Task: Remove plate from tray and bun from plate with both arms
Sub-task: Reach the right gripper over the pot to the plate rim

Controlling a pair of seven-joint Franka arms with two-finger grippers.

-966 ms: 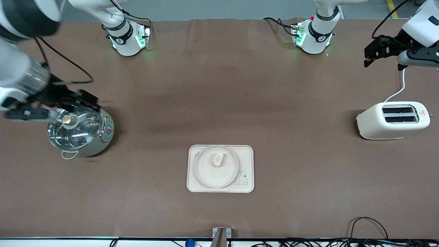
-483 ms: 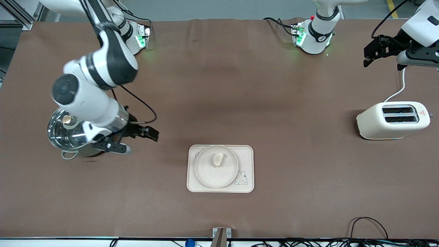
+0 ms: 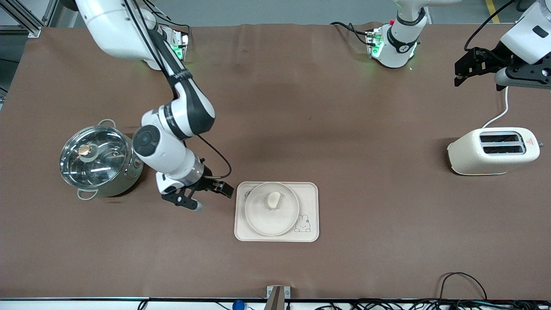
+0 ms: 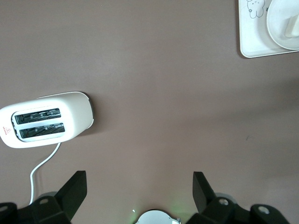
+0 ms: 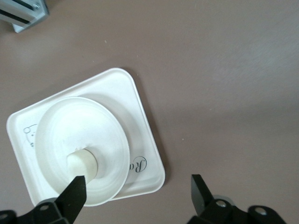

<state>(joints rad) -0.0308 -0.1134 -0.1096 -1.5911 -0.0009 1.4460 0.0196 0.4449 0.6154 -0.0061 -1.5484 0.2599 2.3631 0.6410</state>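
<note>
The cream tray lies near the middle of the table, toward the front camera. The round plate sits on it, and the pale bun lies on the plate. My right gripper is open and empty, low beside the tray's end toward the right arm's end. In the right wrist view its gripper hangs over the tray's corner, with the plate and bun by one finger. My left gripper is open and waits high above the table near the toaster; it also shows in its wrist view.
A steel pot with a glass lid stands toward the right arm's end. A cream toaster with a white cord stands toward the left arm's end and shows in the left wrist view, along with the tray.
My right arm has swung from over the pot across to the tray's end and come down low. My left arm has barely moved.
</note>
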